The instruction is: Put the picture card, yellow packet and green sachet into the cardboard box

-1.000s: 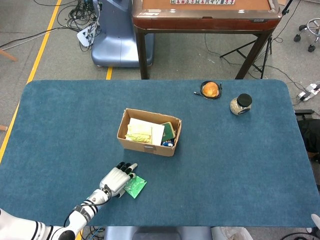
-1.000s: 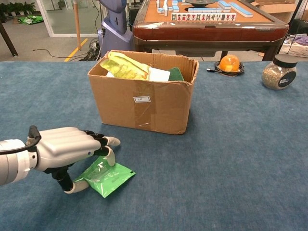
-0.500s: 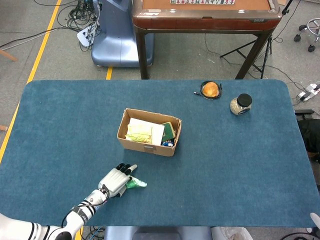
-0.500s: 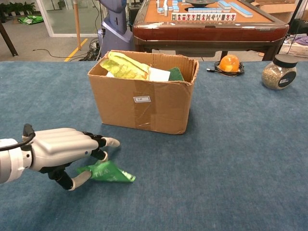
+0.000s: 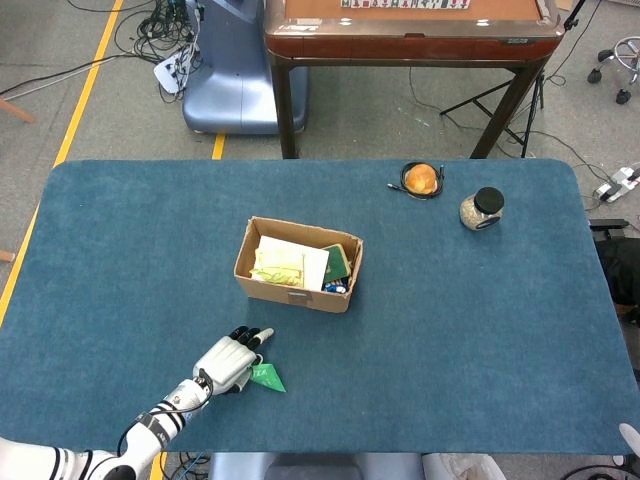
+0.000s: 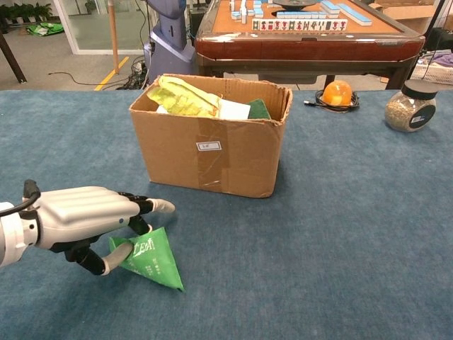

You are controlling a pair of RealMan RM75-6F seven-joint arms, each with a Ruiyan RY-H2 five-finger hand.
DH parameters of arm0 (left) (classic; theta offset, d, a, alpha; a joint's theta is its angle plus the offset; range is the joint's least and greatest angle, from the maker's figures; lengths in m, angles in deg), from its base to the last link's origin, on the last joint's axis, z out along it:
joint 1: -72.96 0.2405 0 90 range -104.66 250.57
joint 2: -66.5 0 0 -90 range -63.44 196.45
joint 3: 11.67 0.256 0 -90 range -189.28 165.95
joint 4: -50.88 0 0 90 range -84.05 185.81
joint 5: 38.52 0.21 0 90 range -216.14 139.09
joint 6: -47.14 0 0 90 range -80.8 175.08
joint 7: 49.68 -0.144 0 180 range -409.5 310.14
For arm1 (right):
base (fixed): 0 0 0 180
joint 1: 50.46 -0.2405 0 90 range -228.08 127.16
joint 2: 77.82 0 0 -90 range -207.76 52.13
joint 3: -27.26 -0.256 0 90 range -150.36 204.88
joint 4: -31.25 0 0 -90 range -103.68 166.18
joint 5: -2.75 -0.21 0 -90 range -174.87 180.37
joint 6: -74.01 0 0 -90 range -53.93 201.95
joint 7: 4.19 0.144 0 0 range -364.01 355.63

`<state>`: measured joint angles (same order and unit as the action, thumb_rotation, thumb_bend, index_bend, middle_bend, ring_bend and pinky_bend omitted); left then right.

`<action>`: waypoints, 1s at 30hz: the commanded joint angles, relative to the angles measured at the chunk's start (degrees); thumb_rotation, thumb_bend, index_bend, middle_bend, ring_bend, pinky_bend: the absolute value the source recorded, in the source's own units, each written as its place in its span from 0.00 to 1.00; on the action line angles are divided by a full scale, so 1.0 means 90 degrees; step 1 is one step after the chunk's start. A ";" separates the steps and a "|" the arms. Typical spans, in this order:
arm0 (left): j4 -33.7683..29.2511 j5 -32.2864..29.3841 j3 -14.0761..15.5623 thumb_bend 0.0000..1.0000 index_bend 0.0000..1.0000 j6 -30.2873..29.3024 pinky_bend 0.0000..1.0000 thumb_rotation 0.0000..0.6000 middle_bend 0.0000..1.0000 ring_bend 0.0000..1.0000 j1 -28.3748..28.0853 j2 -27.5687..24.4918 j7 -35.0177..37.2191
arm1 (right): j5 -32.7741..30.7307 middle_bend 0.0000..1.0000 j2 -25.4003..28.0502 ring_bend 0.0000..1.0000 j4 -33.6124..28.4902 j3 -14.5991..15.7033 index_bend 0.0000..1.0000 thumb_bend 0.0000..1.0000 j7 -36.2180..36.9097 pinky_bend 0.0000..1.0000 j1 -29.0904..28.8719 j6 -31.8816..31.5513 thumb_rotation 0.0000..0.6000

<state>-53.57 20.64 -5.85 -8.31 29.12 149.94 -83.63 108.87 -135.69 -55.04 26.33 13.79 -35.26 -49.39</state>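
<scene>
My left hand (image 6: 88,221) (image 5: 227,362) is at the near left of the table, in front of the cardboard box (image 6: 212,151) (image 5: 296,284). It pinches the green sachet (image 6: 151,258) (image 5: 267,377) between thumb and fingers, and the sachet stands tilted up with its lower corner near the cloth. In the box, the yellow packet (image 6: 180,98) (image 5: 277,273) lies on a white card (image 6: 234,109) (image 5: 300,256), beside a dark green item (image 6: 257,108) (image 5: 336,264). No right hand appears in either view.
An orange ball on a black ring (image 5: 422,178) (image 6: 337,93) and a black-lidded glass jar (image 5: 483,209) (image 6: 410,105) stand at the far right of the blue table (image 5: 480,330). A brown mahjong table (image 5: 410,30) stands behind.
My left hand has closed on the green sachet and tipped it up from flat on the cloth to nearly on edge. The hand drew back slightly to the left.
</scene>
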 commanded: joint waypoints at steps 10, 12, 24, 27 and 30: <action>-0.0672 0.0553 -0.0100 0.65 0.58 -0.0489 0.05 1.00 0.00 0.00 0.0281 -0.0568 0.0183 | 0.0002 0.48 -0.0012 0.36 -0.0004 -0.0005 0.39 0.05 -0.0013 0.42 -0.0007 0.0006 1.00; -0.0772 0.0616 -0.0148 0.65 0.58 -0.0603 0.05 1.00 0.00 0.00 0.0327 -0.0682 0.0184 | 0.0006 0.48 -0.0011 0.36 -0.0018 0.0001 0.39 0.05 -0.0043 0.42 -0.0017 0.0042 1.00; -0.1297 0.0856 -0.0793 0.67 0.59 -0.1473 0.05 1.00 0.00 0.00 0.0607 -0.1256 0.0341 | 0.0151 0.48 -0.0016 0.36 -0.0157 0.0046 0.39 0.05 -0.0401 0.42 -0.0099 0.0273 1.00; -0.1440 0.0934 -0.0980 0.68 0.59 -0.1608 0.05 1.00 0.00 0.00 0.0610 -0.1336 0.0328 | 0.0191 0.48 -0.0014 0.36 -0.0196 0.0064 0.39 0.05 -0.0492 0.42 -0.0124 0.0345 1.00; -0.1570 0.0956 -0.1177 0.68 0.59 -0.1741 0.05 1.00 0.00 0.00 0.0593 -0.1382 0.0233 | 0.0208 0.48 -0.0008 0.36 -0.0242 0.0077 0.39 0.05 -0.0583 0.42 -0.0151 0.0427 1.00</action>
<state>-67.22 29.08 -15.85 -23.57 34.51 137.75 -81.16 110.68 -135.79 -57.09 26.98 8.71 -36.54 -45.70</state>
